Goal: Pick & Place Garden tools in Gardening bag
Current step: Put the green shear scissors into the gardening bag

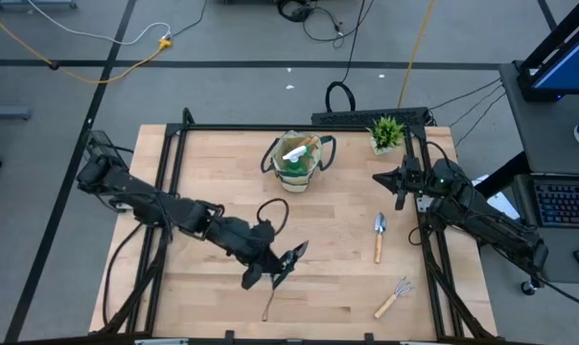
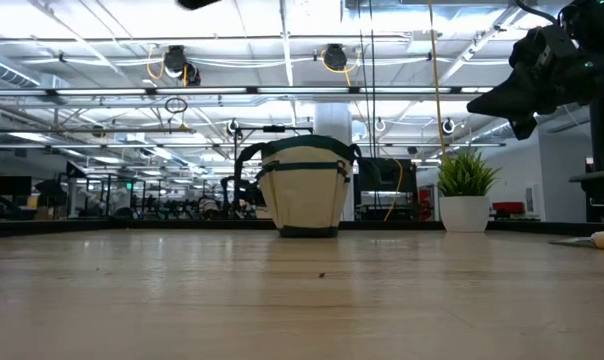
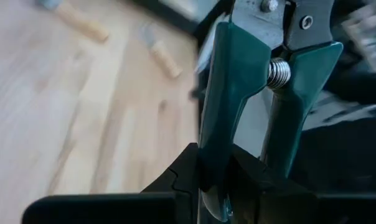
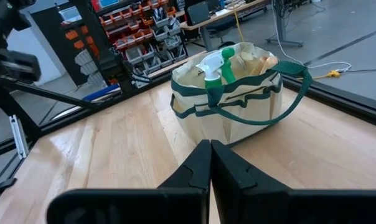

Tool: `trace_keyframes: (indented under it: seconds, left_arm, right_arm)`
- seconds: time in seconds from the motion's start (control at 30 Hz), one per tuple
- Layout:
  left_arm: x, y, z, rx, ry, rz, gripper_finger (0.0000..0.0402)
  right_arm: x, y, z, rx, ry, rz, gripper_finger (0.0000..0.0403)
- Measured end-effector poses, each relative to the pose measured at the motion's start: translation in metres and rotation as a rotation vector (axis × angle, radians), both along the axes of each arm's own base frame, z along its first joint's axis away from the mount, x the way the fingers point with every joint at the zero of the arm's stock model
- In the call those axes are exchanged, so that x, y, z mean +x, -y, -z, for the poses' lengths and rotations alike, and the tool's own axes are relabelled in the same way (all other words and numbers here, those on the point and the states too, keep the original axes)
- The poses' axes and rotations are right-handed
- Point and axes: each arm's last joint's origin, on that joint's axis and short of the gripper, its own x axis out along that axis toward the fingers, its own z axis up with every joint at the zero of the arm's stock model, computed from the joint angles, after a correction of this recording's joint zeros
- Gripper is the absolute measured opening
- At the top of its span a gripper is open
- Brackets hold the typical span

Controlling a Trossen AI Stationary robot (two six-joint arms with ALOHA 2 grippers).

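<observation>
Holding the pruning shears [image 3: 263, 93] by their dark green handles, the left gripper [image 1: 270, 261] sits clamped on them in the lower middle of the high view, well apart from the gardening bag [image 1: 299, 163] at upper centre. The bag already carries the green spray bottle [image 4: 216, 67], its white nozzle poking above the rim; something wooden shows inside too, though what it is cannot be told. Still out on the table: a trowel [image 1: 379, 236] right of centre and the hand rake [image 1: 393, 297] at lower right. The right gripper [image 1: 402, 182] hangs closed and empty near the potted plant [image 1: 386, 133]. By this reckoning the job is under halfway.
</observation>
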Motion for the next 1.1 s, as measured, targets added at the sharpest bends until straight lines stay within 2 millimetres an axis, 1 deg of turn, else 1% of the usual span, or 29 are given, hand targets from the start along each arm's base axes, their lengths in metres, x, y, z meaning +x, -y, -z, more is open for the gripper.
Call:
trace_keyframes:
  seconds: [0.27, 0.5, 0.73, 0.9, 1.1]
  left_arm:
    - [0.014, -0.014, -0.027, -0.042, 0.313, 0.067, 0.0054]
    - [0.019, -0.027, -0.050, -0.056, 0.575, 0.113, 0.0054]
    - [0.016, -0.035, -0.073, -0.069, 0.837, 0.168, 0.0054]
    - [0.010, -0.039, -0.088, -0.088, 1.011, 0.214, 0.0054]
    - [0.001, -0.042, -0.100, -0.099, 1.170, 0.260, 0.0054]
  right_arm:
    - [0.000, 0.000, 0.000, 0.000, 0.000, 0.000, 0.0000]
    - [0.000, 0.000, 0.000, 0.000, 0.000, 0.000, 0.0000]
    - [0.000, 0.000, 0.000, 0.000, 0.001, 0.000, 0.0000]
    - [0.000, 0.000, 0.000, 0.000, 0.001, 0.000, 0.0000]
    - [0.000, 0.000, 0.000, 0.000, 0.001, 0.001, 0.0000]
